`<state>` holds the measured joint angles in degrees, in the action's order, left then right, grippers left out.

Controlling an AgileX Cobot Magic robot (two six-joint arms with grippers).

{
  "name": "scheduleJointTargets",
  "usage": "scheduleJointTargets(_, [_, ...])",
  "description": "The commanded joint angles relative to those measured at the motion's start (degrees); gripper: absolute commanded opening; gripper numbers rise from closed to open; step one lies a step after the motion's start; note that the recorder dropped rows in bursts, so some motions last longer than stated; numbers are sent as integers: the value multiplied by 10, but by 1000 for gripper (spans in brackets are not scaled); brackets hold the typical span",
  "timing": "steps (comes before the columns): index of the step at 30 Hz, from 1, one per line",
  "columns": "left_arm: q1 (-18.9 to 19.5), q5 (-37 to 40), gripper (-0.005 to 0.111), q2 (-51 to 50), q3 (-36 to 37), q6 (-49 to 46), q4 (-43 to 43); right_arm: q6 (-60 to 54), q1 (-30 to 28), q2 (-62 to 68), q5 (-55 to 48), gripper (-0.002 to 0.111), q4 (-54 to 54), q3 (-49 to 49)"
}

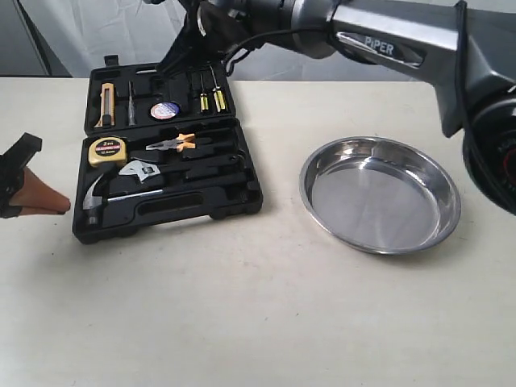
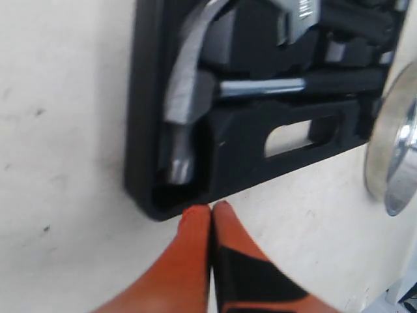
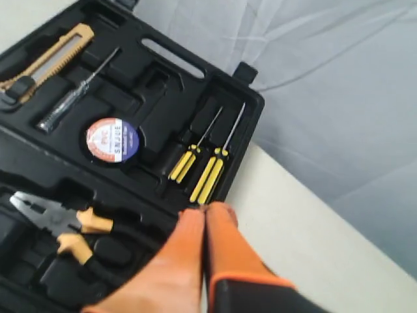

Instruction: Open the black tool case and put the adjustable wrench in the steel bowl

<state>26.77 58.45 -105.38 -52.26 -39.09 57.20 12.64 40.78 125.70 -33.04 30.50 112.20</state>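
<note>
The black tool case [image 1: 242,201] lies open on the table, its lid flat at the back. The adjustable wrench [image 1: 143,171], silver head and black handle, rests in its slot between the pliers and the claw hammer; its head shows in the left wrist view [image 2: 301,14]. The steel bowl [image 1: 379,193] stands empty to the right of the case. My left gripper [image 1: 58,205] is shut and empty, its tips [image 2: 212,208] just off the case's corner [image 2: 156,202] by the hammer head. My right gripper [image 3: 207,211] is shut and empty above the lid's edge near the yellow screwdrivers [image 3: 207,175].
The case also holds a yellow tape measure [image 1: 107,151], orange-handled pliers [image 1: 173,143], a claw hammer [image 1: 101,197], a utility knife [image 1: 106,103] and a tape roll [image 1: 164,110]. The right arm [image 1: 379,44] reaches across over the back of the table. A grey cloth hangs behind.
</note>
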Motion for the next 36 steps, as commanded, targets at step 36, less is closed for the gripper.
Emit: scheduleJointTargets(36, [0,0,0,667,224,-260,155,47,-2,-688,22,-1,-146,-682])
